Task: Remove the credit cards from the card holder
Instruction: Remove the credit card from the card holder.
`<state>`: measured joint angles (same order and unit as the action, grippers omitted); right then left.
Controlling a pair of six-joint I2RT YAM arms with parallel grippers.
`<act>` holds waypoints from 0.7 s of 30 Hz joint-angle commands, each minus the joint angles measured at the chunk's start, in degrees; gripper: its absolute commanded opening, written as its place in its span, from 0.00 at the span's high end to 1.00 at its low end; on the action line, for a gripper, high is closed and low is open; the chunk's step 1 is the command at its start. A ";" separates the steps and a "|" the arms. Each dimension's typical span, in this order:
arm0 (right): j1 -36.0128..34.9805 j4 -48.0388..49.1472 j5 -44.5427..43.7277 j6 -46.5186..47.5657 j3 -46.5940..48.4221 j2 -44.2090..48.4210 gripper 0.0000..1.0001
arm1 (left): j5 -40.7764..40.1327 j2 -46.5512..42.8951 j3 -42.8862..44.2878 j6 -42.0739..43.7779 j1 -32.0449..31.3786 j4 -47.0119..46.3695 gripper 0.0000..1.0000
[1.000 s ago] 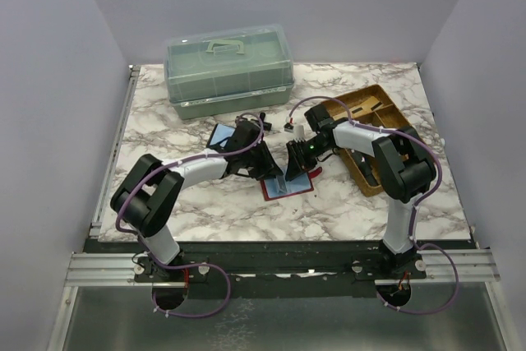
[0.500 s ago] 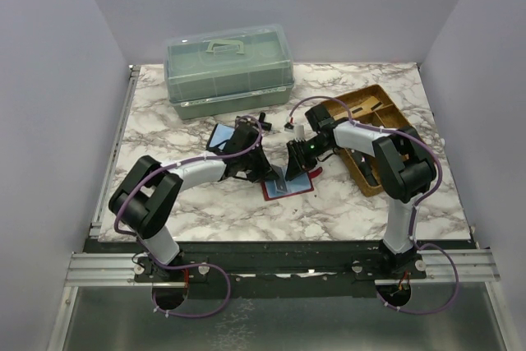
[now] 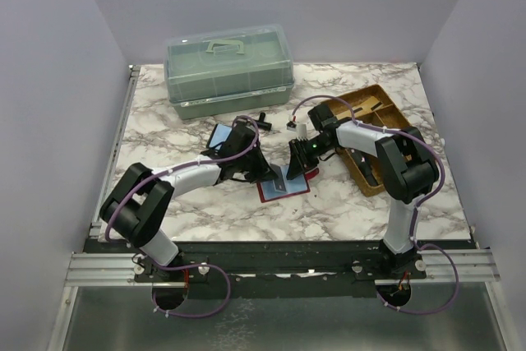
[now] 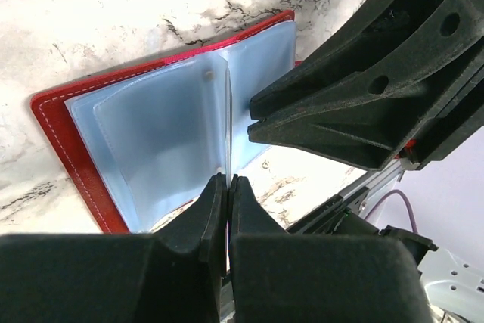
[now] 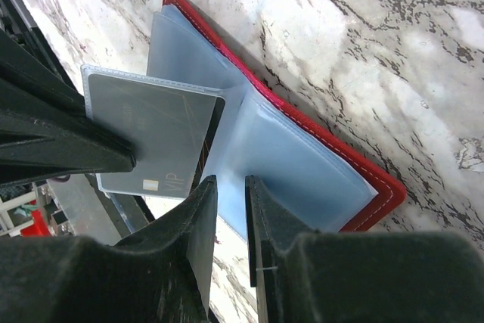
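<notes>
Card holder (image 3: 285,189) lies open and flat near the middle of the tabletop (image 3: 345,203), slightly toward its near edge, blue panels facing up. Left gripper (image 4: 228,181) is clamped on an upright clear leaf containing a grey credit card (image 5: 159,134). Right gripper (image 5: 231,183) is narrowly parted over a blue panel; contact cannot be judged.
</notes>
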<state>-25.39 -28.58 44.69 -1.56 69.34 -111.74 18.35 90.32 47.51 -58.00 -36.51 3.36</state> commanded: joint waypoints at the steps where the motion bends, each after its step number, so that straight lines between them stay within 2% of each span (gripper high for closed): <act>1: 0.42 0.54 1.53 -0.37 -0.53 1.04 0.72 | 1.51 0.44 0.31 -0.16 -0.34 -1.56 0.81; 2: 0.39 0.46 1.66 -0.37 -0.51 0.83 0.72 | 2.33 1.60 0.71 -0.18 -0.32 -1.52 0.68; 3: 0.38 0.41 1.71 -0.37 -0.52 0.66 0.72 | 3.02 2.64 1.01 -0.04 -0.31 -1.54 0.62; 6: 0.35 0.23 1.72 -0.31 -0.44 0.39 0.72 | 4.29 4.60 1.70 0.10 -0.31 -1.59 0.58; 17: 0.39 0.32 1.90 -0.37 -0.61 0.56 0.72 | 1.61 0.89 0.48 -0.24 -0.24 -0.03 0.59; 19: 0.34 0.32 2.10 -0.37 -0.59 0.55 0.72 | 1.03 -0.09 0.02 -0.44 -0.22 0.07 0.62; 21: 0.36 0.25 2.28 -0.36 -0.46 0.33 0.72 | 0.82 -0.67 -0.20 -0.54 -0.23 0.16 0.71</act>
<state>-25.39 -28.56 45.52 -1.58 69.25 -111.74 20.43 92.97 48.05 -58.13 -36.51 2.92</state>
